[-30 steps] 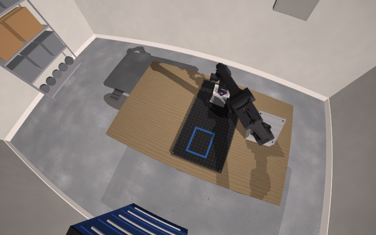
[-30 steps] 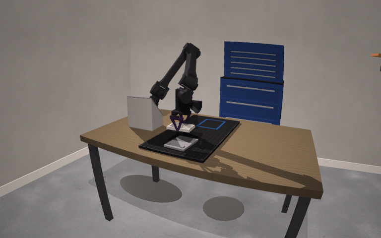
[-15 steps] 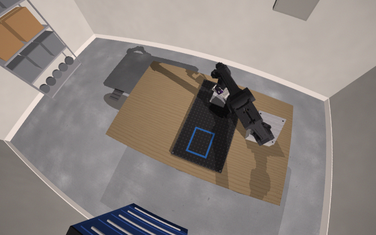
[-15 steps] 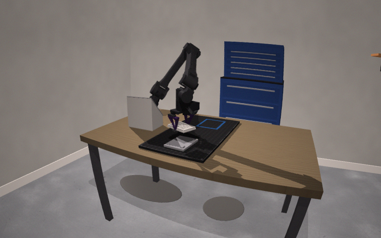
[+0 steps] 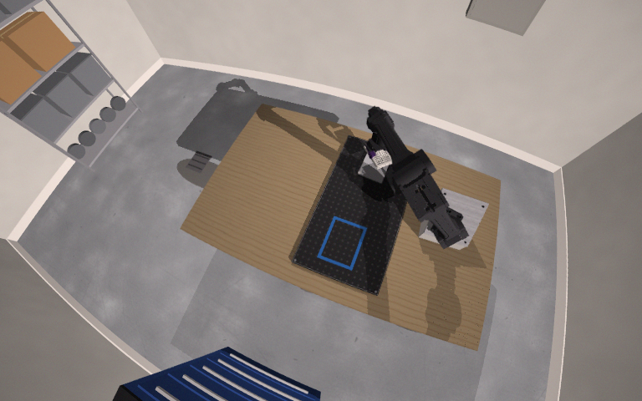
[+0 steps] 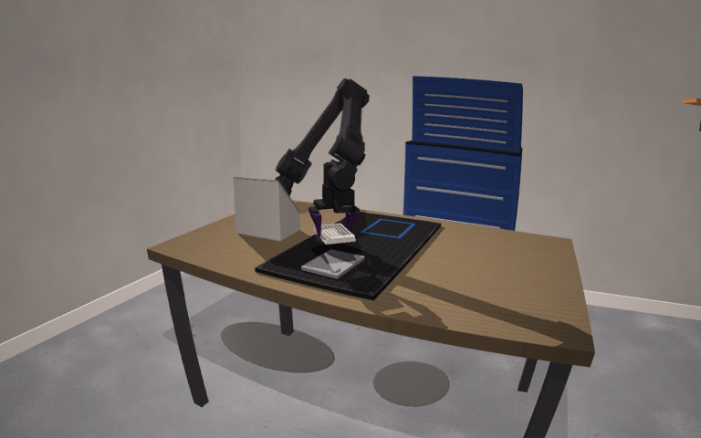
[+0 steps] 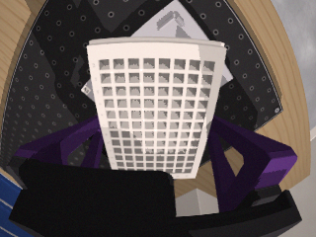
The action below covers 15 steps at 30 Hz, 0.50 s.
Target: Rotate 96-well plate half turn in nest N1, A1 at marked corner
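Aloft, 96-well plate (image 7: 156,111) clamped in the jaws, above nest (image 6: 332,264), no legible writing.

Even bright light, long hard shadows, fisheye-bent edges

Plate (image 6: 338,233) in the claw (image 6: 334,219) above nest (image 6: 332,264), taped outline (image 6: 387,227) further along the deck (image 6: 408,243)

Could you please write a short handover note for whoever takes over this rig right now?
Gripper: shut on the 96-well plate, purple fingers on its two sides.
Plate: held in the air above nest N1, well side up, clearly tilted.
Bench spot B1: blue outline on the black deck, nothing in it.
Done: plate lifted out of the nest.
Left: finish the half turn, seat it flat with the cut corner at A1, release.
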Each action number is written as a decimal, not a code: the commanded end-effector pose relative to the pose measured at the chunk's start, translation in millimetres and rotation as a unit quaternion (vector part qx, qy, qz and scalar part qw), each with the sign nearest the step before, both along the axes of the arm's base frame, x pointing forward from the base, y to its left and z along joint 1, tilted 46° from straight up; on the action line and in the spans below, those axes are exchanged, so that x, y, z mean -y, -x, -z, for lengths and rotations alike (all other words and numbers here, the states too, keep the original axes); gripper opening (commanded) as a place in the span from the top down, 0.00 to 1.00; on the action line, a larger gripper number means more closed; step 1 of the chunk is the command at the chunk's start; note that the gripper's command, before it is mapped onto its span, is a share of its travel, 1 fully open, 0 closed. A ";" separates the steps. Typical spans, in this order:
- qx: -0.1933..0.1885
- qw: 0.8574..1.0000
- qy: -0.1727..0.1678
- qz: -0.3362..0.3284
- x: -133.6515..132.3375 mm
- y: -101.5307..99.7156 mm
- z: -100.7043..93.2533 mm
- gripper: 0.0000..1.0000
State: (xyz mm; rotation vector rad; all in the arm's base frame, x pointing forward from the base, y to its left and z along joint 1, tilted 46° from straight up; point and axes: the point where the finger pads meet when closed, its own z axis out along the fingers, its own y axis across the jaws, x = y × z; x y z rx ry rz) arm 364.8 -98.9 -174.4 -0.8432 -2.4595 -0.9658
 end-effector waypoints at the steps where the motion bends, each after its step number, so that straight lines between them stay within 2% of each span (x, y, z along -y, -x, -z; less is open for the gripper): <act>1: -0.045 0.996 0.021 0.081 25.5 -20.0 -3.9 1.00; 2: -0.056 0.994 0.023 0.092 25.5 -20.0 -3.9 1.00; 4: -0.056 0.994 0.023 0.092 25.5 -20.0 -3.9 1.00; 7: -0.091 0.987 0.027 0.127 25.5 -19.8 -3.6 1.00; 15: -0.183 0.958 0.039 0.219 25.5 -19.2 -3.0 1.00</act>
